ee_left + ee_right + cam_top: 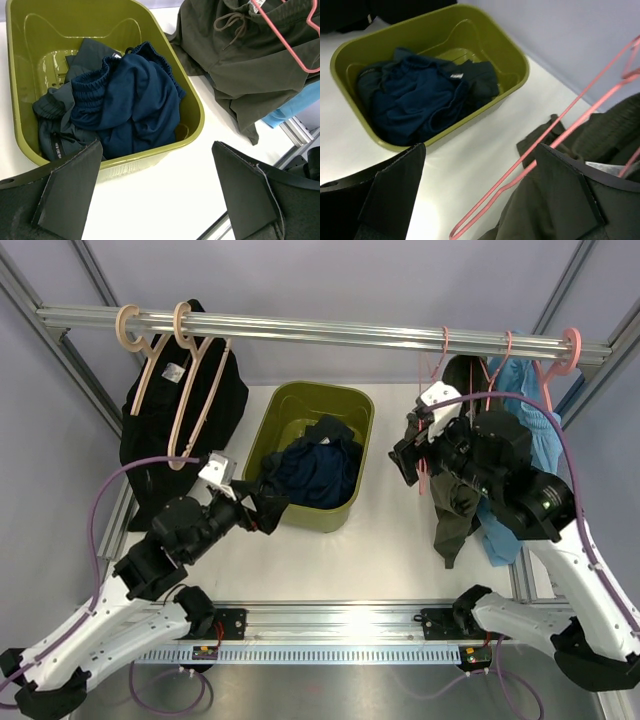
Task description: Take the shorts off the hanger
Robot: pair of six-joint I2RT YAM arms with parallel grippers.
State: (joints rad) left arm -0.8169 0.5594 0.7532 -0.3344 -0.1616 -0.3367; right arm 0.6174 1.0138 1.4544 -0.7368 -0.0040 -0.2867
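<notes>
Left gripper gapes empty at the near rim of the olive-green bin, navy shorts atop teal-slate shorts inside; right gripper spread wide, empty, near the pink hanger.

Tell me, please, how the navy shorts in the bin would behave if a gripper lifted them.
Probably floppy: the navy shorts lie crumpled in soft folds and would likely sag and unfold. Probably light, being thin cloth. They rest on the slate shorts in the bin, so a pinch might drag that pair up too.

There are navy shorts, slate-teal shorts, a yellow-green bin and a pink hanger.
</notes>
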